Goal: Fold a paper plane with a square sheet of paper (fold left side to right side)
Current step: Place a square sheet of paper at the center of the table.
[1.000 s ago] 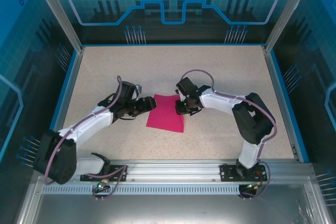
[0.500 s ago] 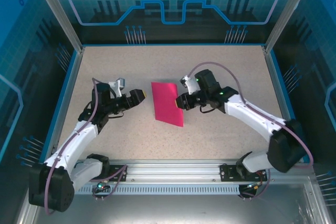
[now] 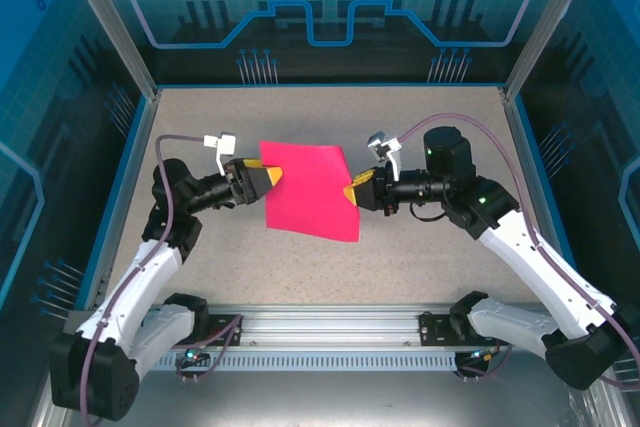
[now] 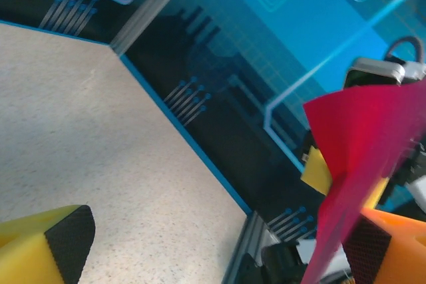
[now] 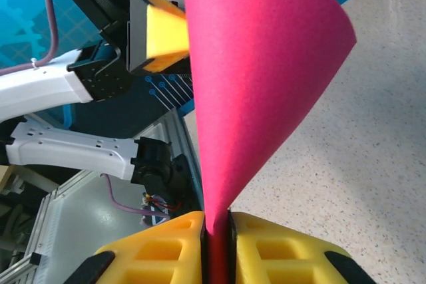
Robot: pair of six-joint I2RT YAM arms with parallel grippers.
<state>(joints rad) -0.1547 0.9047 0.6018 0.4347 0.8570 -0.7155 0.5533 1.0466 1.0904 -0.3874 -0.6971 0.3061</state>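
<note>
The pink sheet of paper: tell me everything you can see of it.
The pink sheet is thin, matte magenta paper, plain and unmarked. It is raised off the speckled table and bowed into a curve rather than flat. The right gripper pinches its right edge between yellow fingers. The left gripper stands open at its left edge; contact there is unclear.

square sheet of paper (image 3: 305,190): plain magenta-pink, unmarked
left gripper (image 3: 270,180): yellow fingers with black pads; one finger looks orange in the left wrist view
right gripper (image 3: 349,194): yellow fingers, dark inner faces
table (image 3: 420,267): beige with fine dark speckles, bright blue edging
arms (image 3: 140,277): white shells, black joints
cables (image 3: 450,117): dull mauve
walls (image 3: 180,7): translucent blue, fine pale grid, lighter blue circuit-like lines, a gear outline on the far wall
near rail (image 3: 330,322): silver-grey metal
</note>
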